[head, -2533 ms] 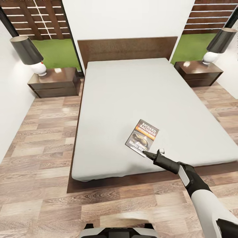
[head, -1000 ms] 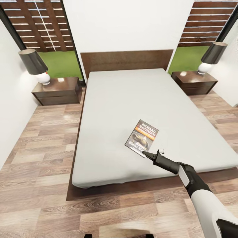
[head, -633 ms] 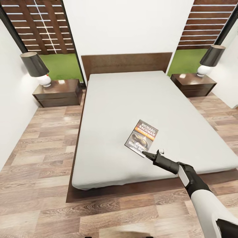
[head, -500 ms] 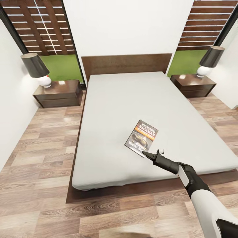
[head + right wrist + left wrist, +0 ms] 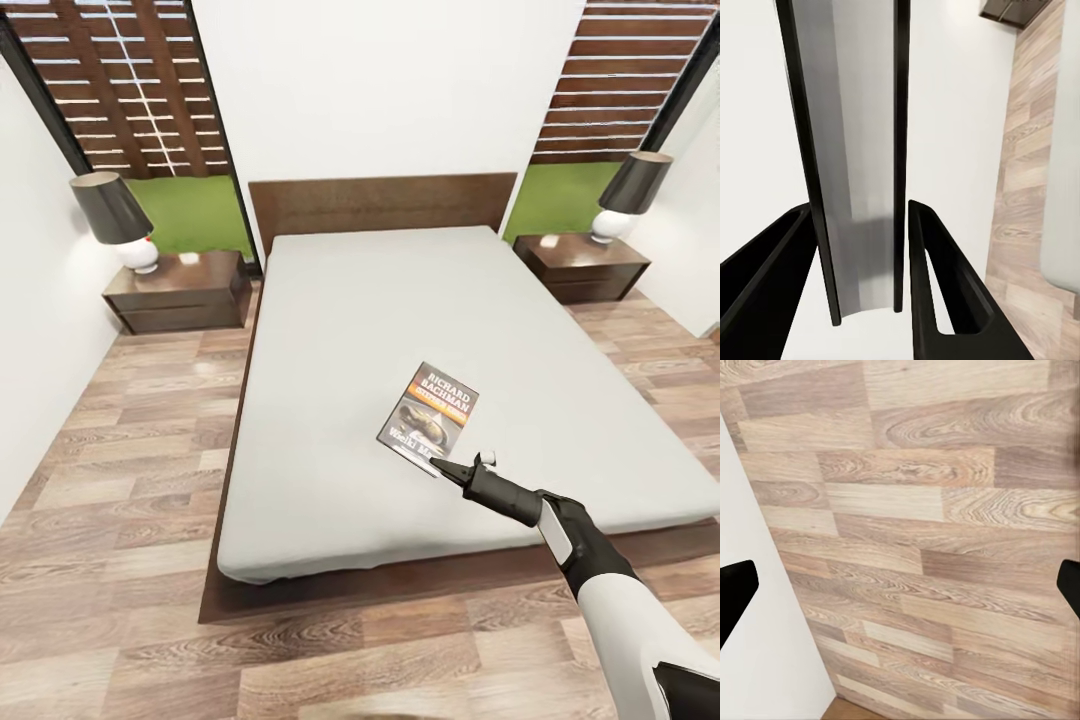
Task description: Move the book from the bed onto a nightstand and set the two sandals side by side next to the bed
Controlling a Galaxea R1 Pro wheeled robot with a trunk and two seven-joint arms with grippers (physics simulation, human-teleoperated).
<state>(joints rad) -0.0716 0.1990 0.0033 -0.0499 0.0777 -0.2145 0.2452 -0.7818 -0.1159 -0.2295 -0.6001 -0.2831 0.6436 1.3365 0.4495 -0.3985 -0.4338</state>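
Your right gripper sits at the near corner of the book, which it holds in the air above the bed toward the foot end; coming in low from that corner made sense because a thin paperback on a mattress offers only its edge to grab. In the right wrist view the book stands edge-on between the two fingers, its spine and pages running straight down the gap, and the jaws look clamped against its covers, so you appear to have it pinched rather than merely lined up. Your left gripper hangs over the wood floor with its jaws spread wide and nothing between them. Counting what you have to work with: one book, one bed, two nightstands, the left one and the right one, each carrying one lamp, so two lamps in all. Either nightstand is well apart from the book, so you likely need to drive round the bed
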